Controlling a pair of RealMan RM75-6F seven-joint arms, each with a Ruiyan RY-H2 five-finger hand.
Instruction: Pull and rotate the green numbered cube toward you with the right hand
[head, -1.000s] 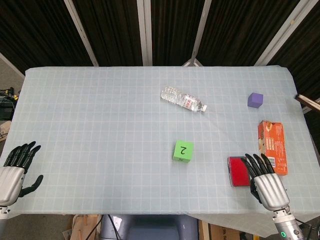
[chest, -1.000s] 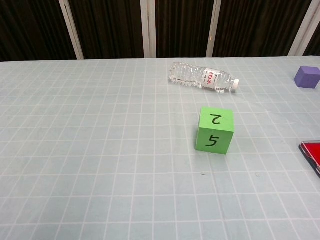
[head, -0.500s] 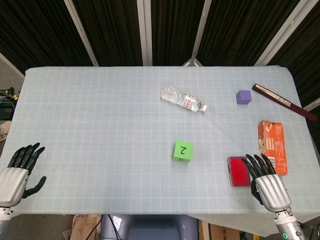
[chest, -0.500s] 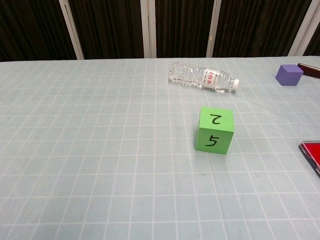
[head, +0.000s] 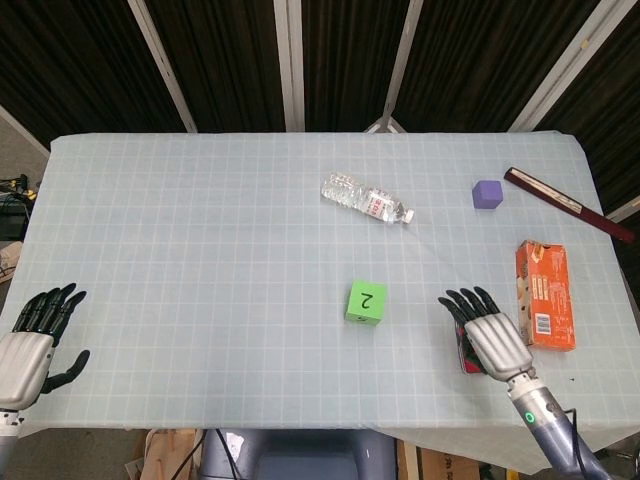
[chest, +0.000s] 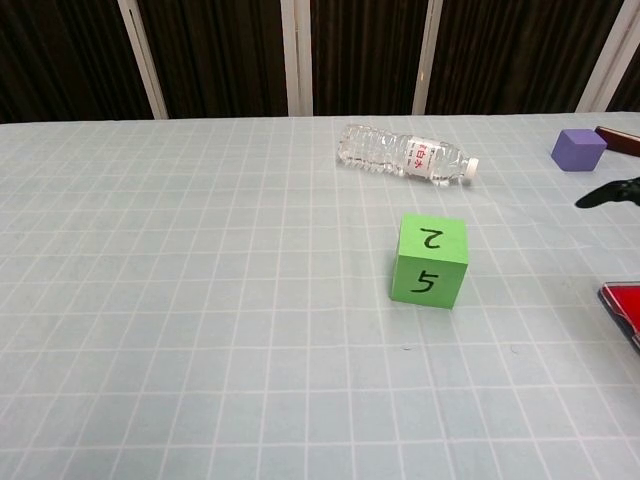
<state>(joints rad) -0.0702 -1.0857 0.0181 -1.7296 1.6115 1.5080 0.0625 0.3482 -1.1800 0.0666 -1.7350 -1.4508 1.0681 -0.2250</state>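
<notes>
The green numbered cube (head: 366, 302) stands near the table's middle, with a 2 on top and a 5 on the near face (chest: 430, 260). My right hand (head: 487, 336) hovers open to the right of the cube, apart from it, palm down with its fingers spread. In the chest view only dark fingertips (chest: 608, 192) of the right hand show at the right edge. At the front left corner, my left hand (head: 32, 338) is open and holds nothing.
A clear water bottle (head: 366, 199) lies behind the cube. A purple cube (head: 487, 194) and a dark red stick (head: 566, 204) are at the back right. An orange box (head: 544, 293) lies right of my right hand, which partly covers a red flat object (chest: 624, 303).
My right hand has moved left and forward, toward the green cube, and now covers most of the red object. The cube has not moved. The left hand is almost still.
</notes>
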